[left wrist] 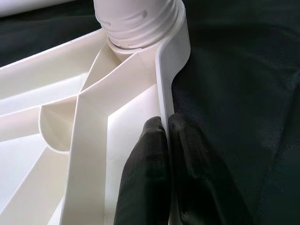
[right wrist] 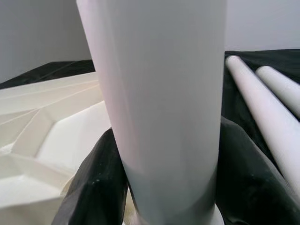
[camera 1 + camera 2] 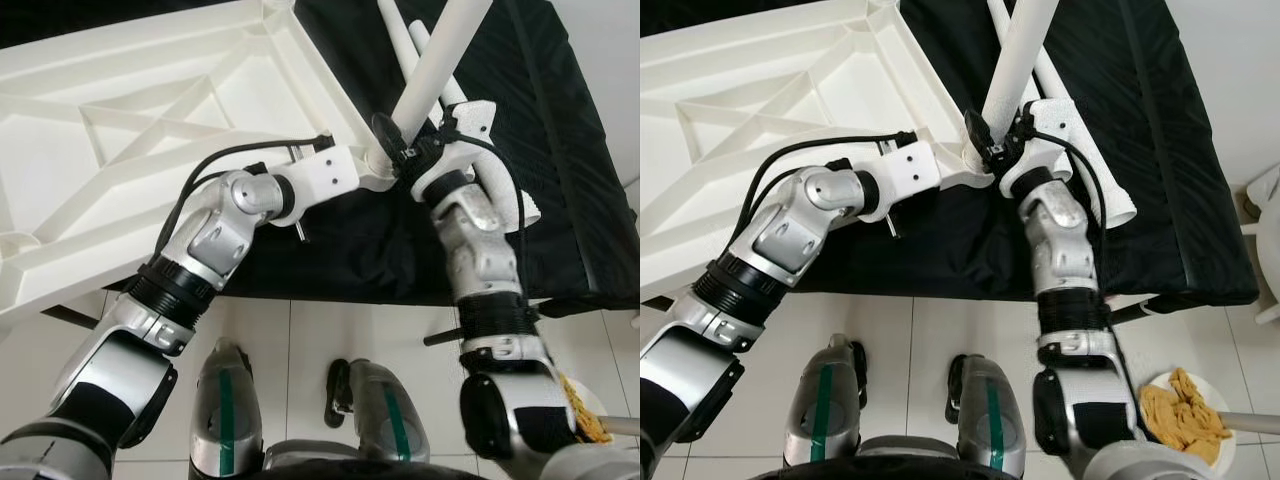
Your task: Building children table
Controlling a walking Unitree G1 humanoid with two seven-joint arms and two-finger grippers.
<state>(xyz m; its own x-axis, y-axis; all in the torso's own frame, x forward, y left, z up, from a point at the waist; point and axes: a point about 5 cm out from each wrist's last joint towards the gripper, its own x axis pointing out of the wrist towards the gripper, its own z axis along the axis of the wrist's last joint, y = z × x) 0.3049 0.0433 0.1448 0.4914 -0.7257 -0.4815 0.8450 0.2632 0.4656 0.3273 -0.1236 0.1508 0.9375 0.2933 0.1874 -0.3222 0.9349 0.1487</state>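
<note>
Down by the robot's feet, at the near right on the pale tiled floor (image 3: 930, 330), sits a round white plate (image 3: 1225, 455) heaped with yellow crinkled pieces (image 3: 1180, 410), perhaps chips, though I cannot tell exactly what they are. Just beyond the feet, a black cloth (image 3: 1140, 150) covers a low surface. On it lies the white plastic tabletop (image 3: 130, 110), turned underside up, its ribbed bracing showing, its left part hanging past the cloth's near edge. At its near right corner the left gripper (image 1: 166, 140) has its two black fingers (image 1: 140, 178) pinched closed on the thin upright rim, one inside and one outside the wall. Right beside it, at that same corner, a white table leg (image 3: 440, 60) stands in the round threaded socket (image 1: 140, 23), leaning slightly. The right gripper (image 2: 164, 154) is clamped around the leg low down, a black finger pressing each side. Farther back on the cloth, two more white legs (image 2: 276, 103) lie side by side, close together, behind the standing one
</note>
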